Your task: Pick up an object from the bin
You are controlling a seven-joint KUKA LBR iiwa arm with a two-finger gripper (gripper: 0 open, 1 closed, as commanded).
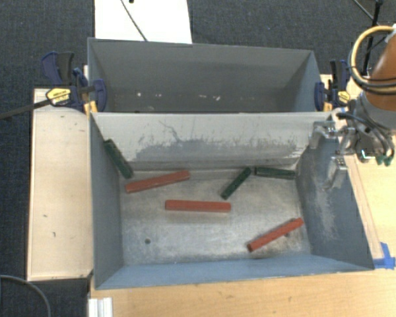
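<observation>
My gripper (334,158) hangs over the bin's right sloping wall, near the right rim and above the floor, with nothing visibly in it. Closest to it is a short dark green bar (274,173) lying flat by the back wall. A second green bar (235,183) lies at an angle just left of that one. A red bar (275,235) rests slanted at the front right of the floor, below the gripper.
A red bar (198,206) lies flat mid-floor, another red bar (157,181) sits to the left behind it, and a green bar (119,158) leans in the back left corner. The arm with its orange cover and cables stands outside the right rim.
</observation>
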